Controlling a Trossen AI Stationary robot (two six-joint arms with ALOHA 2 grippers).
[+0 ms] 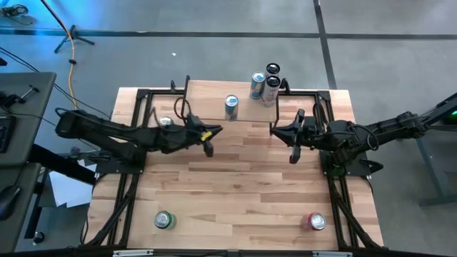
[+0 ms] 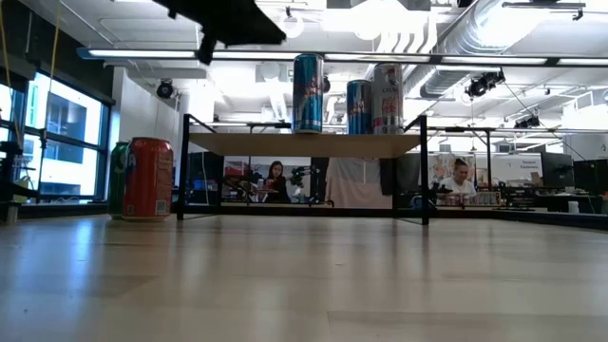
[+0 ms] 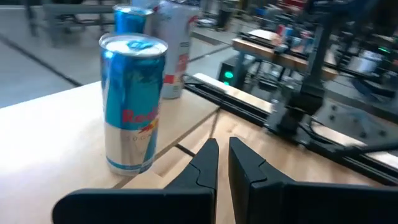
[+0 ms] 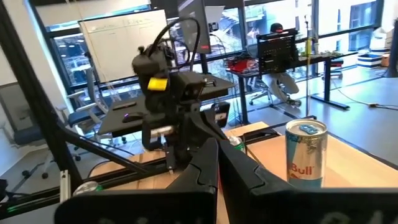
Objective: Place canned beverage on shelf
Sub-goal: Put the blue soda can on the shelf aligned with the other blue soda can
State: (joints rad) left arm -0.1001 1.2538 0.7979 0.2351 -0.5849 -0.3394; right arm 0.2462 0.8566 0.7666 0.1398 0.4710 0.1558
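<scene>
Ahead of our left jaws, which stand nearly closed with only a thin slit between them and nothing held, a blue-and-silver can (image 3: 133, 102) stands upright on the pale wooden shelf (image 3: 43, 134), off to one side of the jaw tips and apart from them. Beyond that can we see a second blue can (image 3: 132, 20) and a white can (image 3: 176, 46) close together, farther from the jaws. Across from the jaw tips, past the shelf's edge, the other dark arm (image 3: 311, 81) rises over the bench (image 3: 329, 186).
</scene>
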